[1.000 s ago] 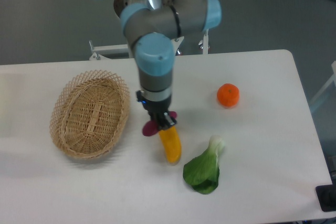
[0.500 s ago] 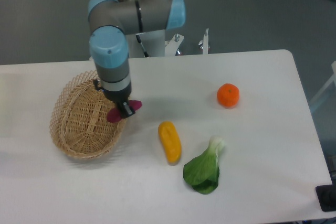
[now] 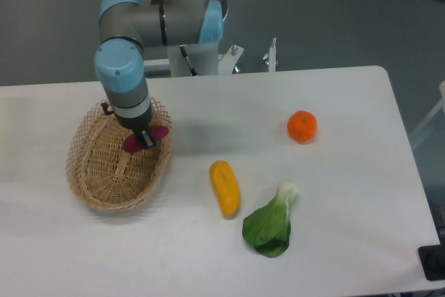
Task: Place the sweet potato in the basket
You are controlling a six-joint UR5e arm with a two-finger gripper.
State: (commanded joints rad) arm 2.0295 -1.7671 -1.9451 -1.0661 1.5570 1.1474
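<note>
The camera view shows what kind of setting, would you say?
Probably a robotics lab: a bare white table, grey floor, and an arm whose gripper holds a sweet potato over a basket, among toy-like produce.

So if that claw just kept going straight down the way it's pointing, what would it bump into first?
Most likely the woven floor of the basket. The gripper, shut on the sweet potato, points down over its right half, though one view leaves depth unsure.
</note>
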